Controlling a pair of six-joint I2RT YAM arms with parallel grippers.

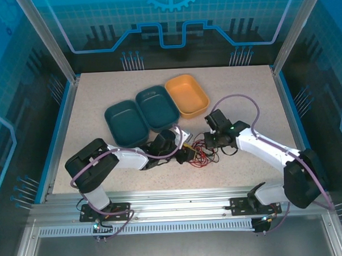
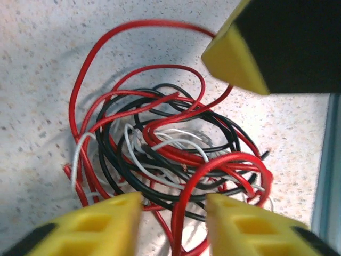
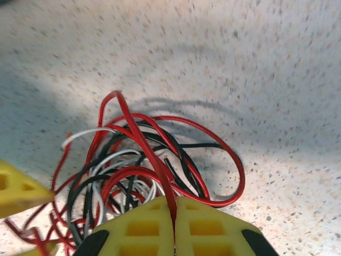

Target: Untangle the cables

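The cables (image 1: 204, 154) lie in a loose knot of thin, glossy loops on the speckled, stone-look worktop (image 1: 91, 114), midway along it and closer to its near edge than the trays. The right tool (image 3: 174, 210), its ribbed yellow fingers (image 3: 208, 226) pressed flat together, pinches the red cable (image 3: 113, 96), which rises in a narrow arch. The left tool (image 2: 173, 208) stands released, one red loop passing through its gap. Black cable (image 2: 114, 160) and white cable (image 2: 76, 157) coil through the red. Two teal trays (image 1: 126, 123) and an orange tray (image 1: 186, 95), rounded and smooth, sit toward the far edge.
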